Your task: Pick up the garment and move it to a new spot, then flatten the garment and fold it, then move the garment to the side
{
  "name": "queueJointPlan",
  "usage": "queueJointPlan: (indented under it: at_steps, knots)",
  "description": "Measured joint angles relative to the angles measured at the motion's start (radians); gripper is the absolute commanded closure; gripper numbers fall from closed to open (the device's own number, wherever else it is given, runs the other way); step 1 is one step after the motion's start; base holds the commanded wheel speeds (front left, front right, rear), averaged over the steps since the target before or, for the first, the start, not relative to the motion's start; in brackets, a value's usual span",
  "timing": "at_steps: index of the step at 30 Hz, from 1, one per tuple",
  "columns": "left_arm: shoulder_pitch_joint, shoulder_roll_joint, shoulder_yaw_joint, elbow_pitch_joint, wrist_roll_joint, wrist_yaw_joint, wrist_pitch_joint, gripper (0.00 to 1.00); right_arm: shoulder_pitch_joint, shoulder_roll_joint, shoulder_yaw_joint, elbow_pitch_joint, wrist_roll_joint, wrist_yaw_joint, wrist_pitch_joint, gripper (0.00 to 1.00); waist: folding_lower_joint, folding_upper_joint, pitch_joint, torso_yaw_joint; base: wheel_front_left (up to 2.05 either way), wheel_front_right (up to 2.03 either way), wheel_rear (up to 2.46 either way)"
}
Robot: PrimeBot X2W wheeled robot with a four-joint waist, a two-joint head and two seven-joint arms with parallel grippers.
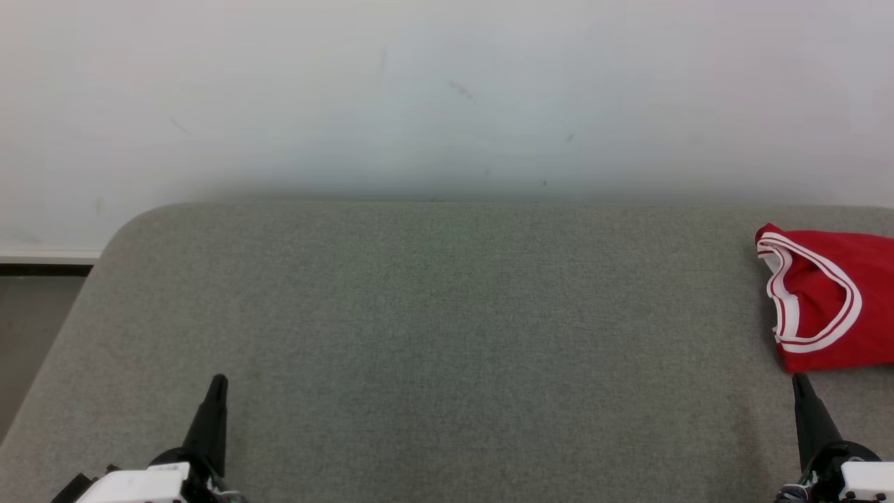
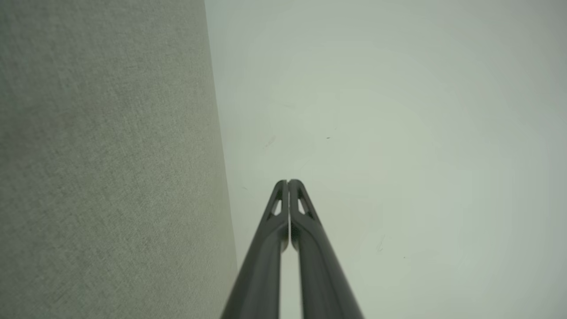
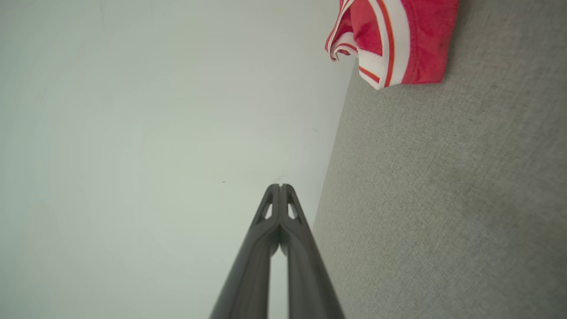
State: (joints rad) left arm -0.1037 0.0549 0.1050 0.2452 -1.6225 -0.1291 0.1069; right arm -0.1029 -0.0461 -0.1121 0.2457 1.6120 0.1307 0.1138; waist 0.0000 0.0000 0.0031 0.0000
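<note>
Left pincer [image 1: 218, 381]: pressed together, empty.
Right pincer [image 1: 799, 378]: pressed together, empty.
Shirt [image 1: 834, 307]: lay at 3 o'clock on the table [image 1: 447, 314].
Risk: pinching one layer only, I might drop it.

Grey fabric surface [image 1: 433, 335] against scuffed white wall [image 1: 419, 98]; grey floor [image 1: 28, 328].

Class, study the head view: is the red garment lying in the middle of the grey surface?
No, the red garment lies at the far right of the grey surface, beyond the tip of the right tool.
</note>
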Motion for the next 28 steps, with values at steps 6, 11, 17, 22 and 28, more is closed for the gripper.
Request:
queueJointPlan:
  at_steps: [6, 11, 17, 22, 28]
  knots:
    - [0.000, -0.001, 0.001, 0.000, 0.000, -0.001, 0.000, 1.00, 0.000, 0.000, 0.000, 0.000, 0.000, 0.000, 0.000, 1.00, 0.0000, 0.0000, 0.000, 0.000, 0.00, 0.00, 0.00]
    - [0.000, -0.001, 0.002, 0.000, 0.000, -0.001, 0.000, 1.00, 0.000, 0.000, 0.000, 0.000, 0.000, 0.000, 0.000, 1.00, 0.0000, 0.0000, 0.000, 0.000, 0.00, 0.00, 0.00]
    - [0.000, -0.001, 0.002, 0.000, 0.000, -0.001, 0.003, 1.00, 0.000, 0.000, 0.000, 0.000, 0.000, 0.000, 0.000, 1.00, 0.0000, 0.0000, 0.000, 0.000, 0.00, 0.00, 0.00]
    - [0.000, -0.001, 0.003, 0.000, 0.000, -0.001, 0.003, 1.00, 0.000, 0.000, 0.000, 0.000, 0.000, 0.000, 0.000, 1.00, 0.0000, 0.0000, 0.000, 0.000, 0.00, 0.00, 0.00]
    - [0.000, -0.002, 0.003, 0.000, 0.000, -0.001, 0.003, 1.00, 0.000, 0.000, 0.000, 0.000, 0.000, 0.000, 0.000, 1.00, 0.0000, 0.0000, 0.000, 0.000, 0.00, 0.00, 0.00]
